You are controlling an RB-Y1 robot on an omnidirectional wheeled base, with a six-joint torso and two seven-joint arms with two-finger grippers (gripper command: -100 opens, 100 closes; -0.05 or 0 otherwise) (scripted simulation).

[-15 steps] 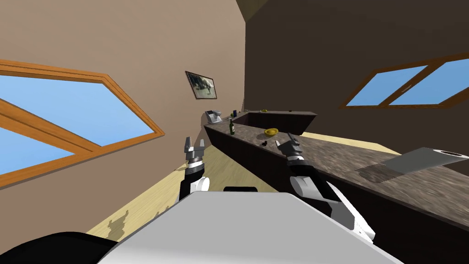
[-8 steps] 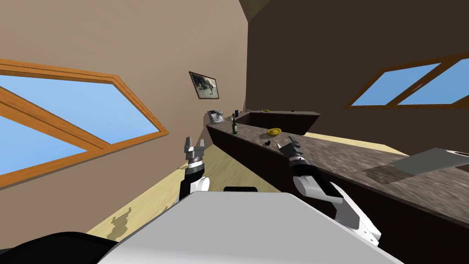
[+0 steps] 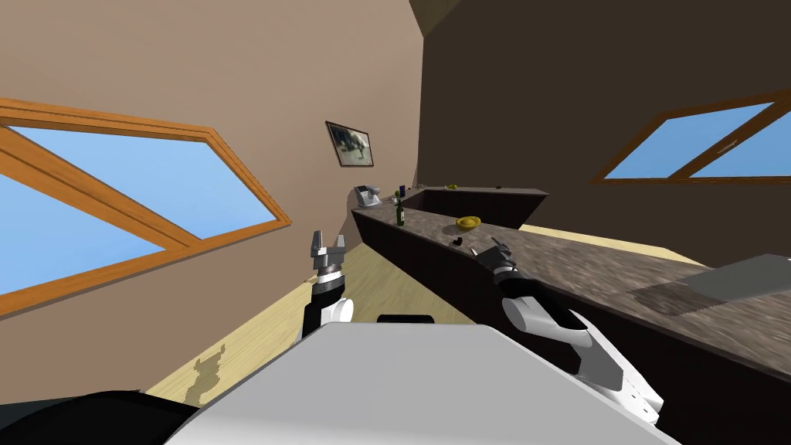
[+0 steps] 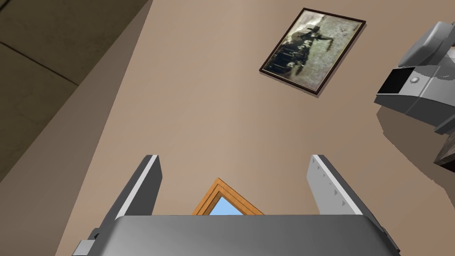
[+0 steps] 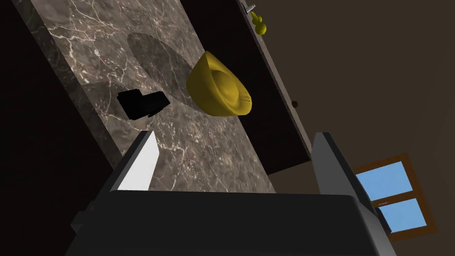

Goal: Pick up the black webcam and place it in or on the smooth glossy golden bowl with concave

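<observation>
A small black webcam [image 3: 457, 242] [image 5: 142, 104] lies on the dark marbled counter [image 3: 587, 270] near its front edge. Just beyond it sits the golden bowl [image 3: 467, 222] [image 5: 218, 86]. My right gripper [image 3: 496, 249] [image 5: 233, 155] hovers over the counter a little short of the webcam, open and empty. My left gripper [image 3: 327, 246] [image 4: 233, 178] is raised over the floor beside the counter, open and empty.
A green bottle [image 3: 400, 212] stands farther along the counter, with a grey appliance [image 3: 367, 196] at its far end. A flat grey slab [image 3: 745, 276] lies on the counter to the right. Small yellow items [image 5: 259, 23] sit on the far counter section.
The whole head view has shifted as I turned and moved closer along the counter. My right gripper has reached nearer to the webcam. The left arm keeps its pose.
</observation>
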